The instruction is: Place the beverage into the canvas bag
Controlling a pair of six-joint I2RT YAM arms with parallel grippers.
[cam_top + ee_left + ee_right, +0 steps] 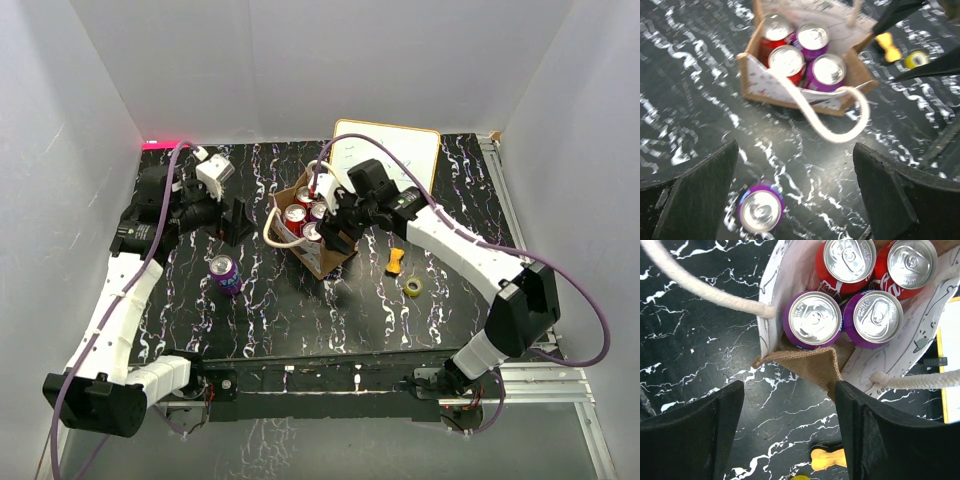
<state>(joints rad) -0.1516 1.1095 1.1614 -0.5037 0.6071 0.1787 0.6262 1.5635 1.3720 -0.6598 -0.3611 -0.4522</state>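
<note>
A tan-brown canvas bag stands mid-tabletop. Inside it are four upright cans: two red aluminium cans toward the far side and two purple aluminium cans toward the near side. A lone purple drink can stands left of the bag and nearer. A white rectangular whiteboard lies behind and to the right. A small yellow plastic piece lies to the bag's right, with a yellow tape roll just nearer.

White lettering on the red cans and inside the canvas bag is illegible.
</note>
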